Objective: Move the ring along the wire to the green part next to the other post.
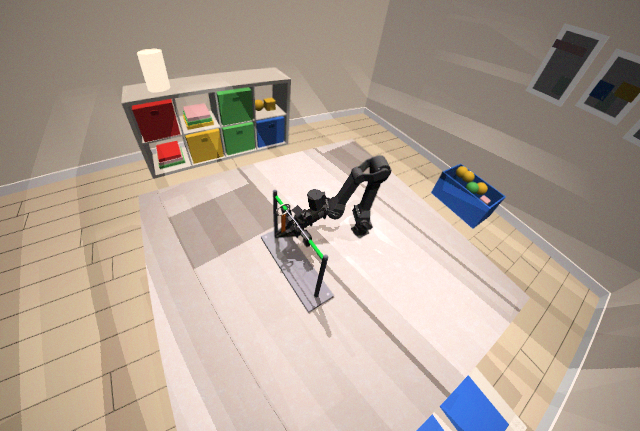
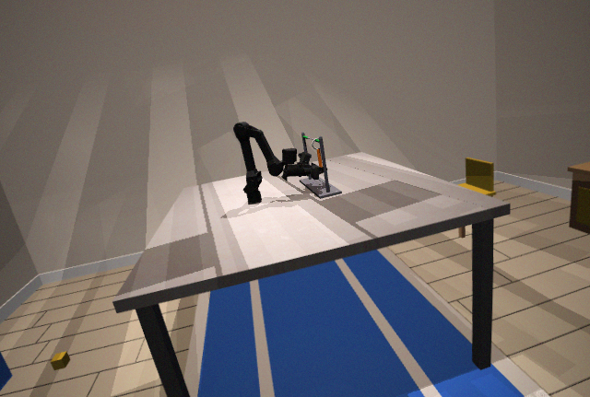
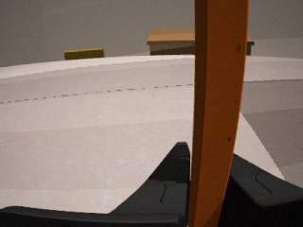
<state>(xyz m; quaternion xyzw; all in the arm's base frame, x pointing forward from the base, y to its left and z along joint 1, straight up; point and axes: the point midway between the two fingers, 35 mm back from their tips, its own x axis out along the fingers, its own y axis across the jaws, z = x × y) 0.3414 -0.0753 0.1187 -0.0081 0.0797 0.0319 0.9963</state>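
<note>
Ring (image 1: pixel 282 215) (image 2: pixel 312 145) and its orange handle (image 1: pixel 283 220) (image 2: pixel 319 157) (image 3: pixel 221 95) are at the tool (image 1: pixel 285 230) (image 2: pixel 319 171) (image 3: pixel 193 151), with the handle rising upright from between the fingers and the ring above them. The tool is clenched on the lower part of the handle; in the wrist view one black finger stands on each side of the orange bar.

Above the tool, the ring is at the green part (image 1: pixel 280 201) (image 2: pixel 317 140) of the wire beside the near post (image 1: pixel 275 214) (image 2: pixel 324 164). Its exact contact with the wire is too small to tell. This post stands upright just beside the tool; whether they touch cannot be told.

From above the tool, the thin grey part (image 1: pixel 300 228) of the wire runs away toward the other green part (image 1: pixel 316 249) (image 2: pixel 305 136), which meets the far post (image 1: pixel 321 277) (image 2: pixel 304 145), well apart from the tool. Below the tool, both posts rise from a flat grey base plate (image 1: pixel 323 298) (image 2: pixel 336 191) lying on the pale surface (image 1: pixel 392 302) (image 2: pixel 286 226). Behind the tool, the black arm (image 1: pixel 346 191) (image 2: pixel 245 149) bends up and then down to its foot on the surface.
</note>
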